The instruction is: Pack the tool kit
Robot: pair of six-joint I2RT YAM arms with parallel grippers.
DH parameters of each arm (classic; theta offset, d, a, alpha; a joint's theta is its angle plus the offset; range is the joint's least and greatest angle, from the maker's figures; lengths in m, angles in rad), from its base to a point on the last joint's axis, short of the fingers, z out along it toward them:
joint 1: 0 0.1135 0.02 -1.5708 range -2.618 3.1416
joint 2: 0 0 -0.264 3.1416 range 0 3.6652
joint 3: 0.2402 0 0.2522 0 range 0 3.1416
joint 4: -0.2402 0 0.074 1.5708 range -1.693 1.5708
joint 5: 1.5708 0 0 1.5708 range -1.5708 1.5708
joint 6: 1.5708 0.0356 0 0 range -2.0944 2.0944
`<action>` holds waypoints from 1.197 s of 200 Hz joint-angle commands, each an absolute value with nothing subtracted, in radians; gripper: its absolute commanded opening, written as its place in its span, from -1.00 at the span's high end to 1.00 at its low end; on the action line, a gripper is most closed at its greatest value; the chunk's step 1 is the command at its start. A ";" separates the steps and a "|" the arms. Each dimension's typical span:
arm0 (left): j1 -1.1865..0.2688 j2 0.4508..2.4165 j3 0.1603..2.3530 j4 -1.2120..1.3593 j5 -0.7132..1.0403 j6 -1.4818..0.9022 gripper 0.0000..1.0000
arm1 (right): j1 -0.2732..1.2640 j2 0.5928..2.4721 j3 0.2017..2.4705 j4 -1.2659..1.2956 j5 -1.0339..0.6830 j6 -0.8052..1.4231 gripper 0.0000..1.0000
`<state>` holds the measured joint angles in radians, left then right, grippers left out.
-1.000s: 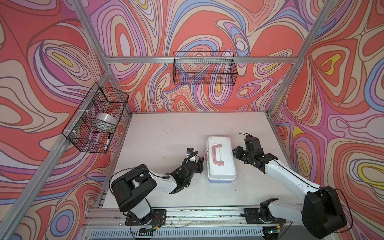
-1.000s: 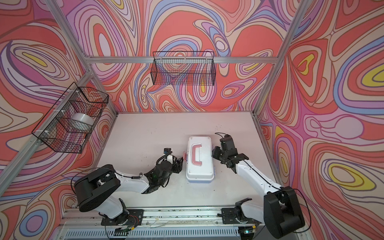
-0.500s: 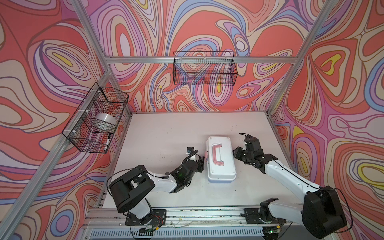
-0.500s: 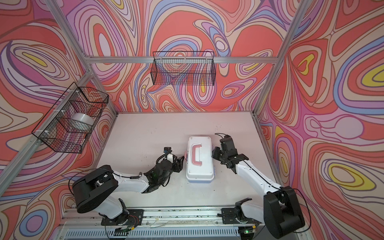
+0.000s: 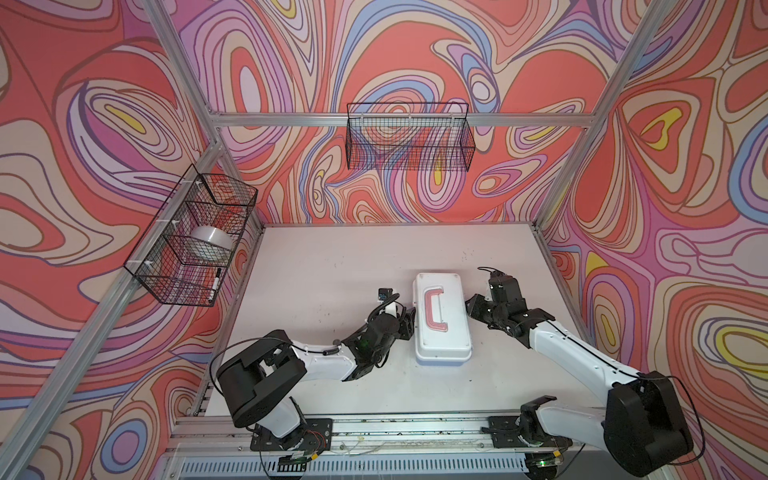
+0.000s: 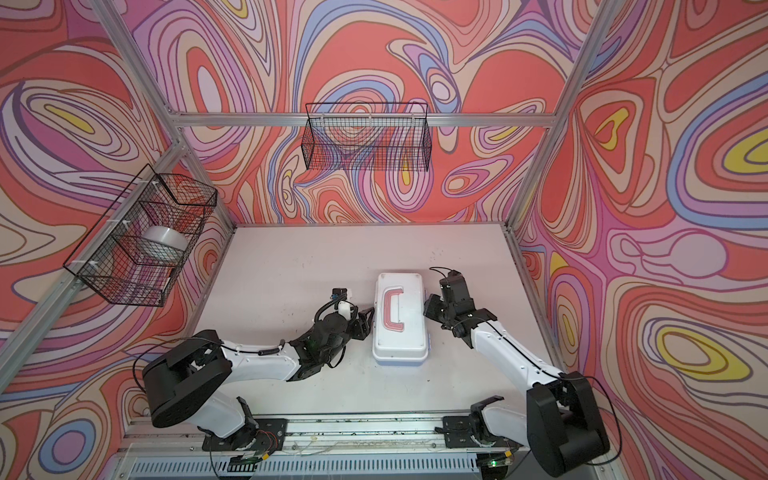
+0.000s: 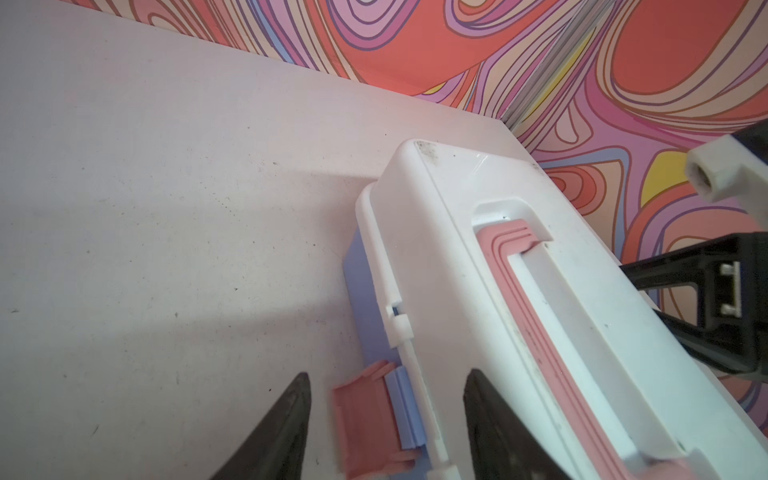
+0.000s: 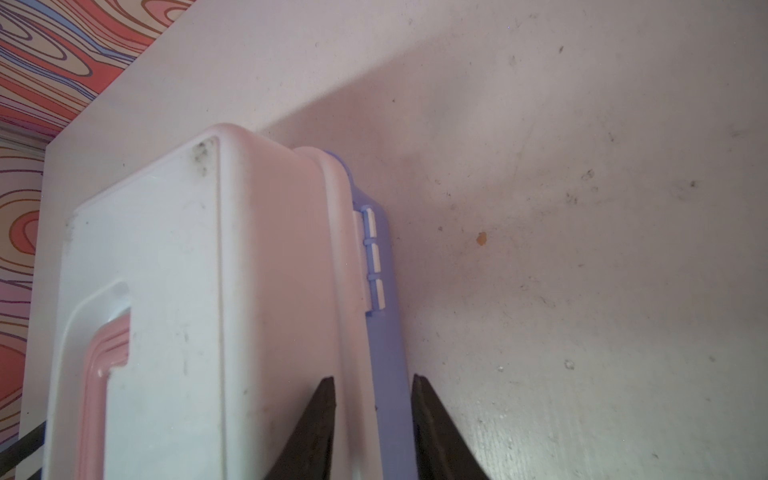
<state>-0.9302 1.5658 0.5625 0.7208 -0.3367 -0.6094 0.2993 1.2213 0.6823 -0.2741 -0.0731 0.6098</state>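
The tool kit (image 5: 442,320) (image 6: 399,320) lies on the table with its white lid down and the pink handle (image 5: 434,309) flat in its recess. My left gripper (image 5: 409,320) (image 6: 368,318) is at the kit's left side. In the left wrist view it (image 7: 387,374) is open, its fingers either side of a pink latch (image 7: 361,419) that stands flipped out from the light blue base. My right gripper (image 5: 471,305) (image 6: 430,303) is on the hinge side. In the right wrist view it (image 8: 372,377) pinches the lid edge and blue rim of the kit (image 8: 166,249).
A black wire basket (image 5: 191,241) on the left wall holds a white tape roll (image 5: 210,241) and a marker (image 5: 215,284). Another wire basket (image 5: 409,137) hangs on the back wall. The kit sits right of the middle of the pale table (image 5: 332,257).
My left gripper has edged closer to the kit's left side and its jaws have narrowed a little. The right arm and the kit have not moved.
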 commanded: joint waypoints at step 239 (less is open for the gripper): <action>-0.936 1.705 0.449 0.628 -0.330 -0.607 -0.30 | 0.311 1.399 0.834 -0.214 -0.311 0.580 0.29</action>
